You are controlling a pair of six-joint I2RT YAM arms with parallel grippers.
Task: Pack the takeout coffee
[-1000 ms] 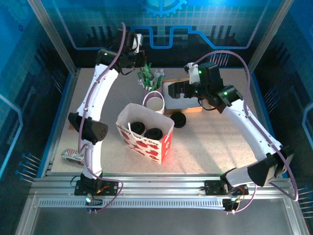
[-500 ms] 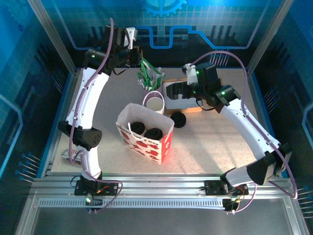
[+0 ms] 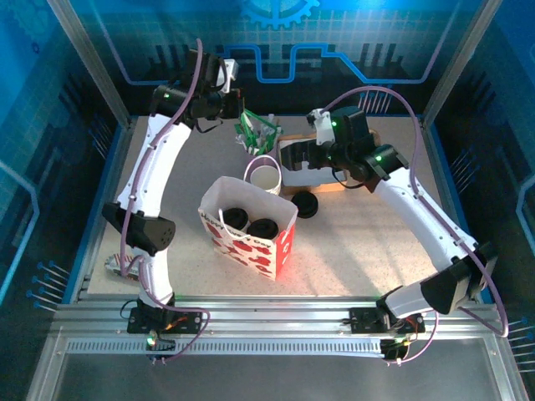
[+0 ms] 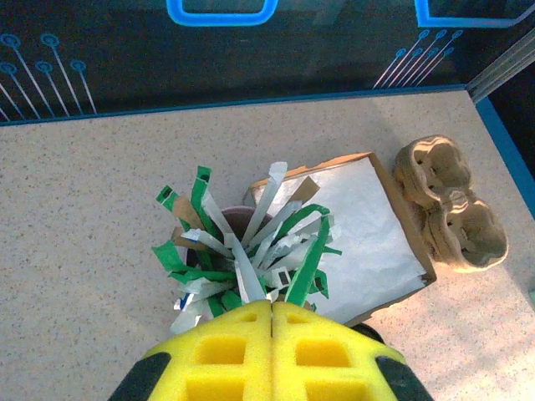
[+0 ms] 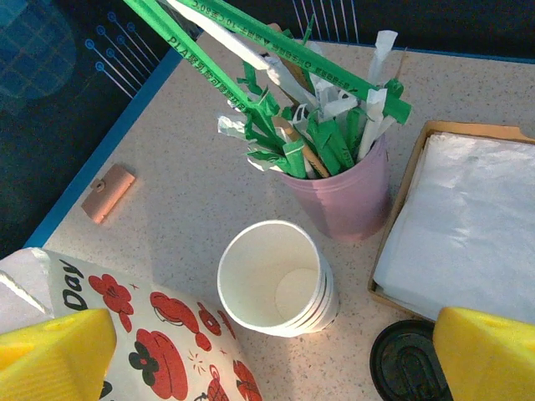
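Left wrist: left claw (image 4: 272,311) pads pressed together by the pink stick cup (image 4: 242,242) near desk's far edge; right claw (image 5: 272,351) wide open.

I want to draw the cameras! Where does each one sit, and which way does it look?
Top external: above, behind the arms, looking down on the table; both arms show.
Left wrist: over the pink cup, looking down; left tool shut on its sticks.
Right wrist: over the stacked cups, looking down; right tool open.
Both wrists share the pink cup.
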